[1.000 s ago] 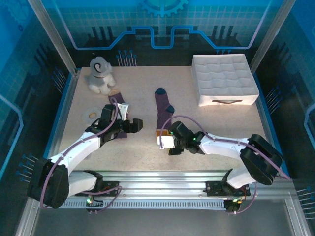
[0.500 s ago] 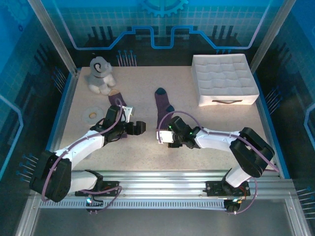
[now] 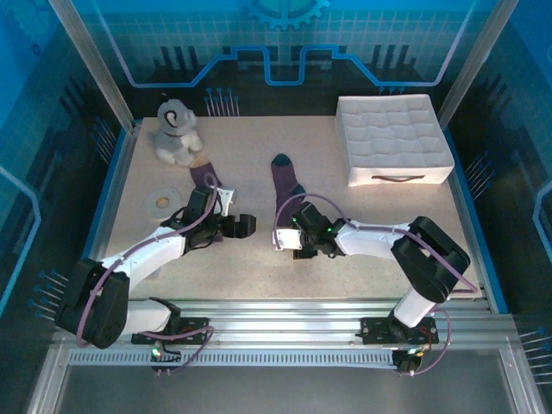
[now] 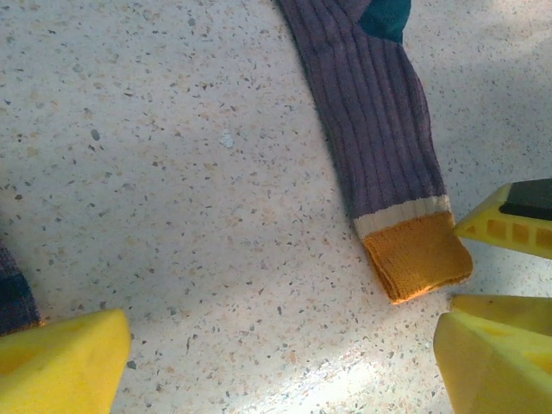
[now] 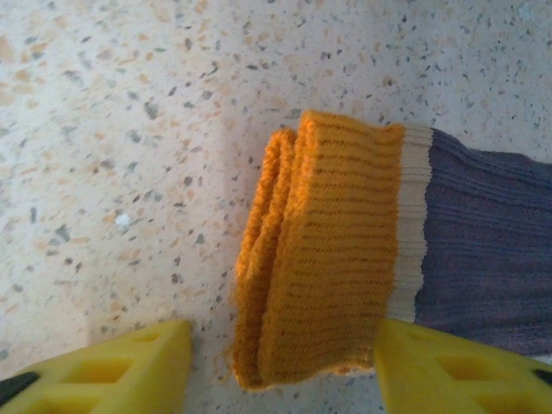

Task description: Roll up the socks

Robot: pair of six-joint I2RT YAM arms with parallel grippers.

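Landmark: white quilted box (image 3: 394,141).
Orange-cuffed sock (image 3: 283,185): lay flat and lengthwise to the left of the box and well apart from it. Its navy toe was level with the box and its cuff nearer the arms than the box.
Second sock (image 3: 207,178): lay farther left of the box, beyond the first sock and partly under the left arm.
Right gripper (image 5: 276,362): was about half open. Its yellow fingers (image 5: 95,366) straddled the orange cuff (image 5: 328,250), one pad at the cuff's edge and the other just beside it. Nothing was clamped yet.
Left gripper (image 4: 276,358): was spread wide and empty, low over the table between the two socks.
Handling (judged): the sock looked light and limp, a ribbed knit with some grip and not fragile. It would likely sag and spring loose if released mid-roll.
Hold (judged): the doubled cuff end, pinched across both layers. It looked the thickest and firmest part, and the roll could be turned from there toward the toe.
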